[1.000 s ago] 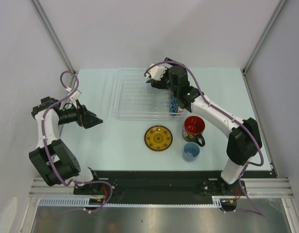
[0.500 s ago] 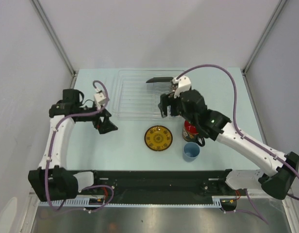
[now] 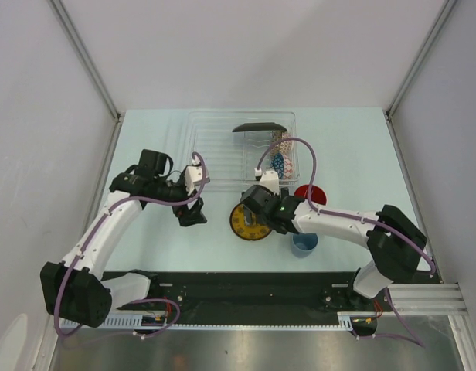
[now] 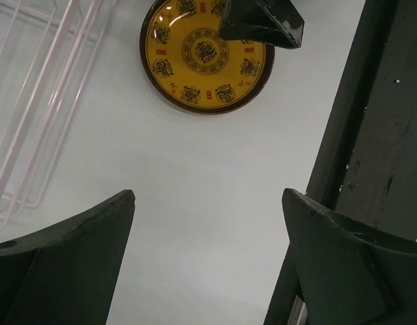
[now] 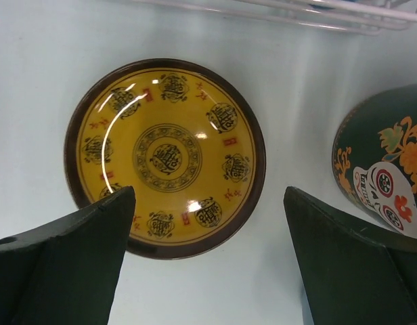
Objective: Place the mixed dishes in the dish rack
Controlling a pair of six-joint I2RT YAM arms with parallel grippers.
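We see the right hand (image 5: pixel 208 195) spread wide just above the yellow round saucer (image 5: pixel 166 157), which lies flat on the pale desk (image 3: pixel 346 139) near the red-inside dark mug (image 3: pixel 310 193). Our left hand (image 4: pixel 208 196) gapes too, holding nothing, over the desk beside the saucer. The black square floral plate (image 3: pixel 259 127) stands on edge in the white wire dish rack (image 3: pixel 211 154).

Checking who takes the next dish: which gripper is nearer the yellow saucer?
Right. The right gripper hangs open directly above the yellow saucer; the left gripper is off to the saucer's left, open, over the table.
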